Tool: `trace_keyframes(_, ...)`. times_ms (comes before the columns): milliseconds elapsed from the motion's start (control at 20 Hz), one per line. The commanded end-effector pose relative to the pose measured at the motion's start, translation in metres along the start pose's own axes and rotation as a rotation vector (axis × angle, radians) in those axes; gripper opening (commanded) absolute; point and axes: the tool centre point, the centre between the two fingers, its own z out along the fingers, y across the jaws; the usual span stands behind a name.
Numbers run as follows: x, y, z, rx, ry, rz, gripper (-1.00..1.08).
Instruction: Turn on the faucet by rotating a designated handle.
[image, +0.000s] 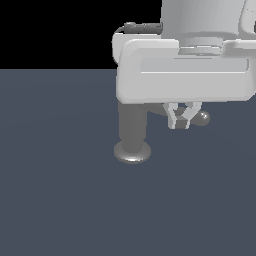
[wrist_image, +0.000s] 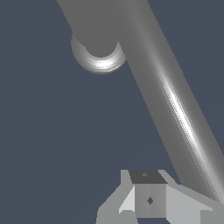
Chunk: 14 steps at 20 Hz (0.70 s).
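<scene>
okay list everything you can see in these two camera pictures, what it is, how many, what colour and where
faucet: one, grey metal, an upright cylinder on a flared round base, standing on the floor near the middle of the exterior view; its top is hidden behind the robot hand.
handle: one, grey metal, a thin rod with a rounded tip, sticking out from the faucet toward the exterior view's right; in the wrist view it runs as a long shiny bar.
floor: one, flat dark blue-grey surface under everything, black background above it.
gripper: one, white and light grey, hanging from the big white robot hand, its fingers at the handle just inside the tip; whether they pinch the rod cannot be told.
</scene>
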Motion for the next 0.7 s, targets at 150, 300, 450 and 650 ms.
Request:
trace_keyframes(150, 0.01, 0.028, -0.006, -0.006, 0.018, 0.004, -1.0)
trace_keyframes(300, 0.012, 0.041, -0.006, -0.006, 0.018, 0.004, -1.0)
trace_keyframes(450, 0.014, 0.053, -0.006, -0.006, 0.018, 0.004, -1.0)
trace_keyframes(650, 0.016, 0.065, -0.006, -0.006, 0.018, 0.004, -1.0)
